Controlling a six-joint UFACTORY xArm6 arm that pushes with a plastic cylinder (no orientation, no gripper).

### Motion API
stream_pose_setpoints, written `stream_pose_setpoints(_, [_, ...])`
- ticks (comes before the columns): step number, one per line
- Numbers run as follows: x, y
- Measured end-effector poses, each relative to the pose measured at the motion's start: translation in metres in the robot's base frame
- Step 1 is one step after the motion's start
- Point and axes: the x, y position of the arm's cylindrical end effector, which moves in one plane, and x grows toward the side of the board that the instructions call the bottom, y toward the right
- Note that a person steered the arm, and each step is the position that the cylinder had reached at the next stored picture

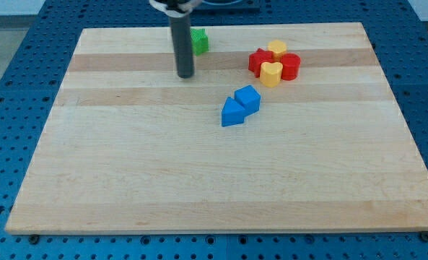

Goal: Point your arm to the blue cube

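The blue cube lies a little right of the board's middle, touching a blue triangular block at its lower left. My tip rests on the board near the view's top, up and to the left of the blue cube, well apart from it. The rod rises straight out of the top of the view.
A green block sits just right of the rod, partly behind it. A cluster at the upper right holds two red blocks and one yellow heart-shaped block and one yellow hexagonal block. The wooden board lies on a blue perforated table.
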Motion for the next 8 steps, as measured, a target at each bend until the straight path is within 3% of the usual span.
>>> stream_pose_setpoints(2, [-0.068,-0.075])
stream_pose_setpoints(4, [-0.123,-0.049])
stream_pose_setpoints(6, [-0.116,-0.010])
stream_pose_setpoints(8, [-0.117,-0.025])
